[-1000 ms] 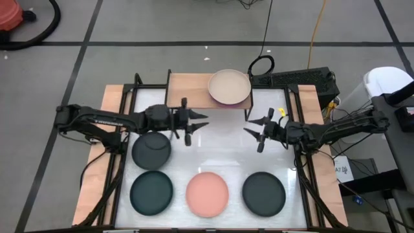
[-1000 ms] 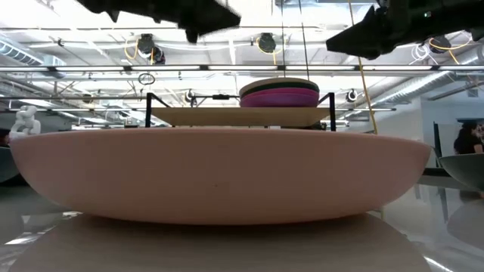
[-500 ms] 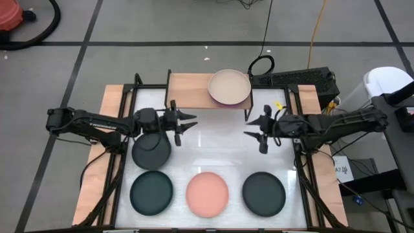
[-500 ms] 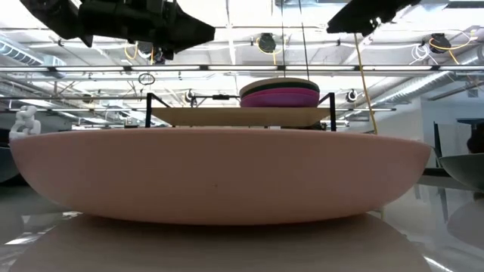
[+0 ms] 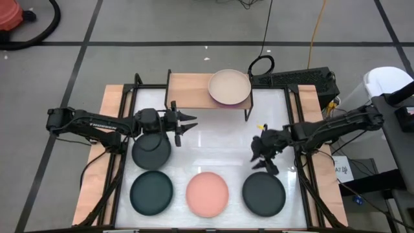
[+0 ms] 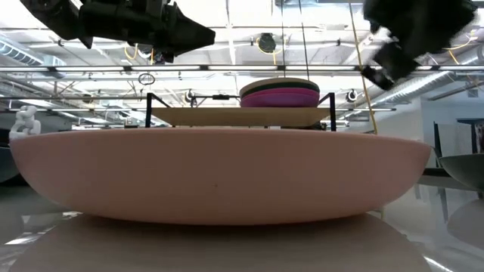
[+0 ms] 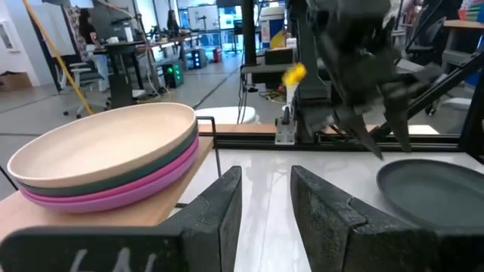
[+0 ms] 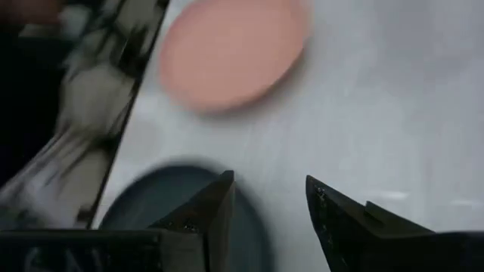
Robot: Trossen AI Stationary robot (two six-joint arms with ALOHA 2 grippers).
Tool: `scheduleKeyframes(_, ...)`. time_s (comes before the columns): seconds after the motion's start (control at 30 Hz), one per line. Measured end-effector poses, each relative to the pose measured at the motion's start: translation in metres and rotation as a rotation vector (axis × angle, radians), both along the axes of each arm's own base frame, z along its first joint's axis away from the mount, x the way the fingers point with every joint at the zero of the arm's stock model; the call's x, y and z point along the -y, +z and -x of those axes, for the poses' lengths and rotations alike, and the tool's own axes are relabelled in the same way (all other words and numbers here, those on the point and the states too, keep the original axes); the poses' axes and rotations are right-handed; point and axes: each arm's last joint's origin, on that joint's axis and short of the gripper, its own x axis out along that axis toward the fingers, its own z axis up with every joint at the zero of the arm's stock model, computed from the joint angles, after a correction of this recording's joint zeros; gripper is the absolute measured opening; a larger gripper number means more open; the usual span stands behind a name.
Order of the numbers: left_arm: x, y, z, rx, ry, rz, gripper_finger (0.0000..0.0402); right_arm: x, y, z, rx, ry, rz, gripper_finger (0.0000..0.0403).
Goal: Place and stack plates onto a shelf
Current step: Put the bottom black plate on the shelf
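The shelf [image 5: 187, 90] stands at the table's far edge, bearing a stack of plates [image 5: 229, 87] on its right half, beige on top; in the left wrist view the stack [image 7: 113, 162] shows beige, dark green, magenta and purple. My left gripper [image 5: 193, 122] hovers open and level, right of a dark plate [image 5: 151, 149], pointing toward the table's right. My right gripper [image 5: 264, 162] is open and tipped downward above the far rim of the near-right dark plate [image 5: 263, 194]. A salmon plate [image 5: 207, 193] and a dark teal plate [image 5: 151, 192] lie flat near the front edge.
Black frame rails [image 5: 123, 162] run along both sides of the white tabletop. Bare white surface [image 5: 220, 142] lies between the shelf and the front row of plates. The left half of the shelf board is bare. Cables and a power strip [image 5: 291, 77] lie beyond the far right corner.
My left gripper drew back toward the table's left edge, sank a little, then kept still. My right gripper swung from pointing level toward the table's middle to tipping downward, and moved toward the near edge over the near-right dark plate. No plate has moved.
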Motion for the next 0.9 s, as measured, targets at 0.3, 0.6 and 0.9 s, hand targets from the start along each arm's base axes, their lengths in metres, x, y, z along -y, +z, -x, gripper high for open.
scheduleKeyframes(0.3,0.000,0.000,0.000,0.001,0.000,0.004,0.0119,-0.011,-0.058,0.024,-0.104,0.099,0.011,0.0146)
scheduleKeyframes(0.6,0.000,0.000,0.000,-0.002,0.000,0.004,0.0119,-0.008,-0.082,0.031,-0.062,0.050,0.054,0.0146)
scheduleKeyframes(0.9,0.000,-0.001,0.000,-0.016,0.000,0.001,0.0119,-0.009,-0.104,0.044,-0.046,0.003,-0.016,0.0145)
